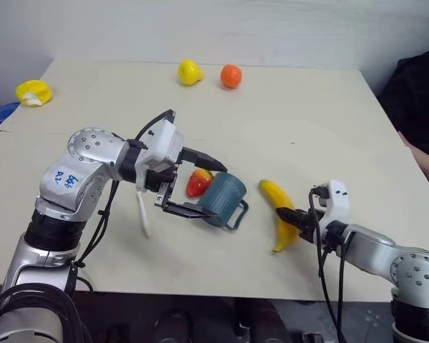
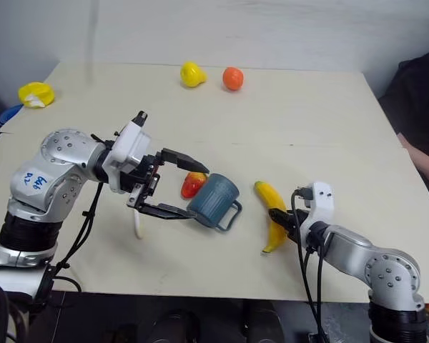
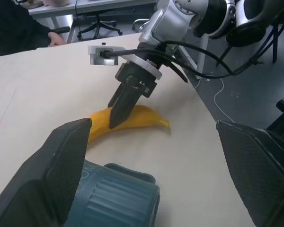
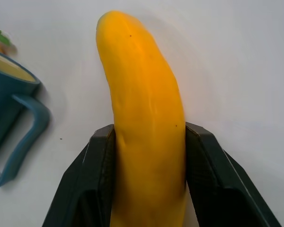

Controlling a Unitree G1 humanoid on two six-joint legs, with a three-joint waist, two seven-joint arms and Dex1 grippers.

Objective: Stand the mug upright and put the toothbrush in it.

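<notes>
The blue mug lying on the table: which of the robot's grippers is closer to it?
Left. The left gripper has its open fingers either side of the mug; the right gripper sits apart, closed on the banana.

The place looked like a robotics lab or office workroom. A plain pale bench (image 1: 307, 128) stood against a bare white wall, carrying brightly coloured play fruit such as an orange (image 1: 231, 76) and a banana (image 1: 280, 214), laid out like test props. Beyond the bench edge, the left wrist view showed a grey floor with loose cables (image 3: 222, 90), a wheeled office chair (image 3: 97, 26) and another desk. A person in dark clothing (image 1: 425, 93) sat at the side.
</notes>
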